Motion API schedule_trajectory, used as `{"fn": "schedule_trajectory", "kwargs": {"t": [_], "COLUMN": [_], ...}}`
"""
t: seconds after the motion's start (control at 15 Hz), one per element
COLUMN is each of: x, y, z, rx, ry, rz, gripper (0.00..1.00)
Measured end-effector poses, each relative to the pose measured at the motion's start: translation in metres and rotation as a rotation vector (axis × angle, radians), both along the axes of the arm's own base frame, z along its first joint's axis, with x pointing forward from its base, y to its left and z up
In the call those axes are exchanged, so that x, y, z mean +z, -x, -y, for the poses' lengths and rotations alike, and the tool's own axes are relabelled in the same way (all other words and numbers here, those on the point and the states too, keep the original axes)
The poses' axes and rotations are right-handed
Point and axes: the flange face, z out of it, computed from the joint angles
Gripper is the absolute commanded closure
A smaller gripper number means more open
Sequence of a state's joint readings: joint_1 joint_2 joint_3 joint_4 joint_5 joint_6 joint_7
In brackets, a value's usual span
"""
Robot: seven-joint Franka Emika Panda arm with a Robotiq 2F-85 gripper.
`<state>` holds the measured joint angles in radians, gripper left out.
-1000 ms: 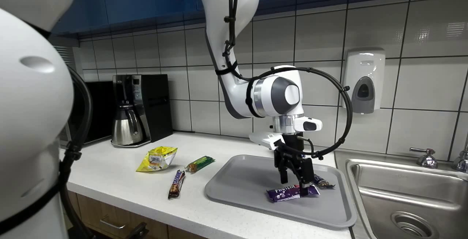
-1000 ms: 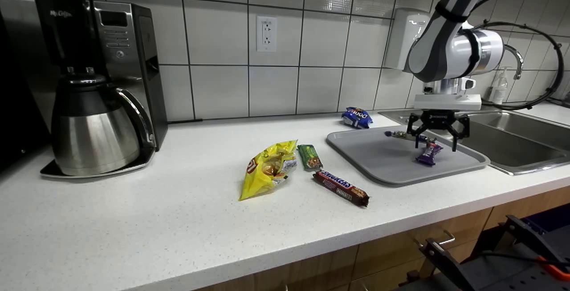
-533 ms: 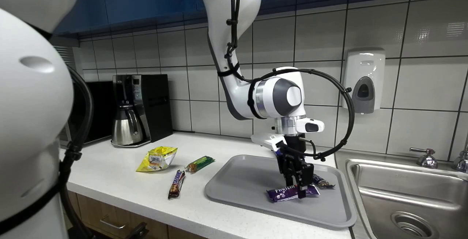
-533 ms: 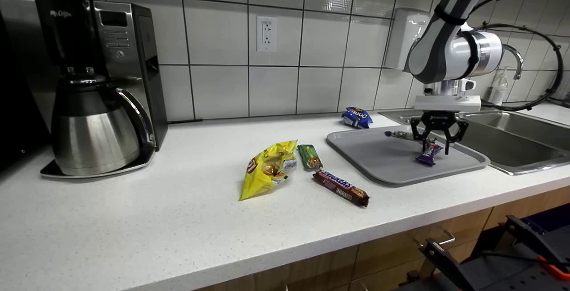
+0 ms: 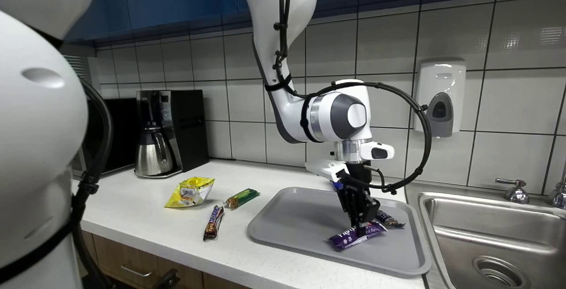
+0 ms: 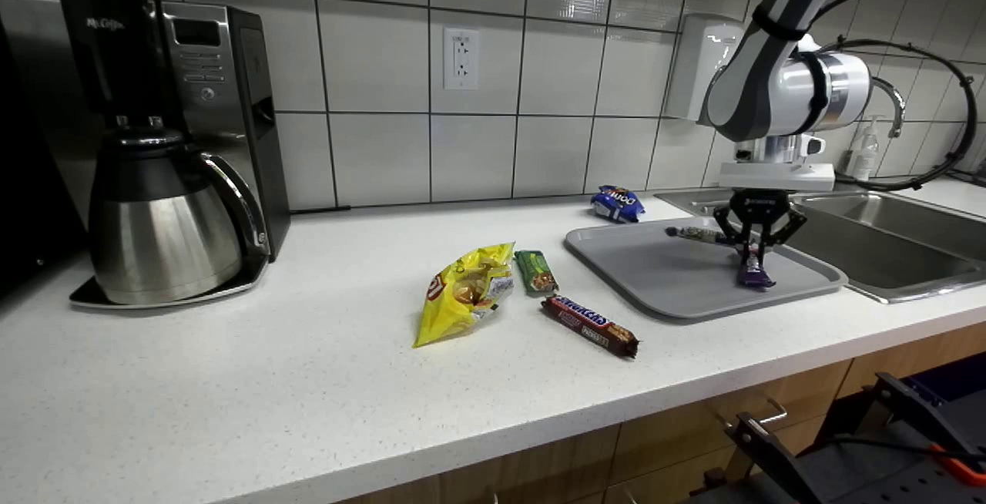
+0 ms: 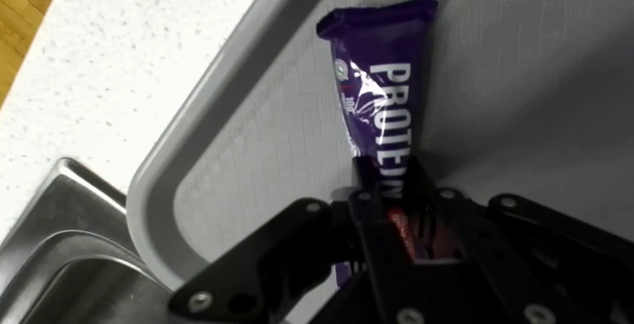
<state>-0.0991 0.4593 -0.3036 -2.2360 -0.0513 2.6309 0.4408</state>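
A purple wrapped bar with "PROTEIN" in white letters (image 7: 379, 81) lies on the grey tray (image 5: 300, 218). My gripper (image 7: 389, 178) is shut across its middle, one finger against each long side. Part of the bar is hidden under the gripper in the wrist view. In both exterior views the gripper (image 6: 753, 250) points straight down, and the bar (image 5: 342, 239) sticks out from it. A second, dark wrapped bar (image 6: 697, 235) rests on the tray just behind, partly covered by the gripper in an exterior view.
Left of the tray lie a yellow bag (image 6: 466, 296), a green bar (image 6: 536, 271) and a brown Snickers bar (image 6: 589, 325). Behind it sits a blue packet (image 6: 617, 204). A metal sink (image 5: 508, 236) adjoins the tray; a coffee maker (image 6: 169, 142) stands against the wall.
The fingers have come together from wide apart and closed on the purple bar. The bar has turned slightly on the tray, and the gripper has shifted a little.
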Motion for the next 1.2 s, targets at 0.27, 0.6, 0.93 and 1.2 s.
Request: {"fn": "schedule_trajectory", "kwargs": {"t": [0.27,0.6,0.93,1.2], "x": [0.001,0.008,0.018,0.027], "y": [0.000,-0.003,-0.003,-0.004], "z": [0.000,-0.001,-0.005,-0.014], "rx": [0.002,0.008,0.015,0.027], "ry": [0.000,0.000,-0.002,-0.007], "rz": [0.002,0.014,0.030,0.044], "gripper": [0.95,0.95,0.95,0.95]}}
